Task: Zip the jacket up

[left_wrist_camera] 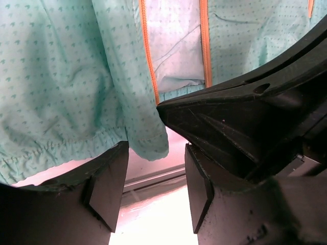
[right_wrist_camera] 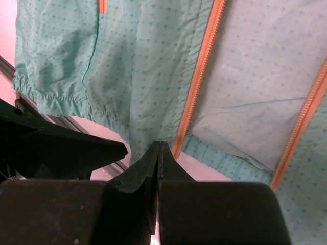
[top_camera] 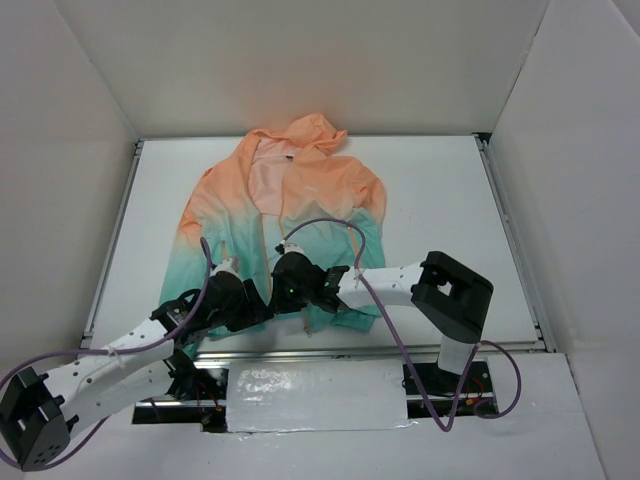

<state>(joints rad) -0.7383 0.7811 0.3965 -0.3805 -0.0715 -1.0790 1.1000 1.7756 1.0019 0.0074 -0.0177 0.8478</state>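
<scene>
Jacket (top_camera: pixel 300 200) lies open-fronted mid-frame. Left gripper (left_wrist_camera: pixel 156 171) sits at lower left, jaws apart around the hem corner (left_wrist_camera: pixel 148 145), gripping nothing; I'd say it's ready to anchor it. Right gripper (right_wrist_camera: pixel 159 153) is pinched closed on the hem beside the orange zipper (right_wrist_camera: pixel 196 87), steadying it.

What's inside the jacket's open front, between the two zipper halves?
Between the orange zipper halves, only the paler inner face of the jacket back shows, down to its gathered hem. The table beneath that spot is covered by the fabric.
</scene>
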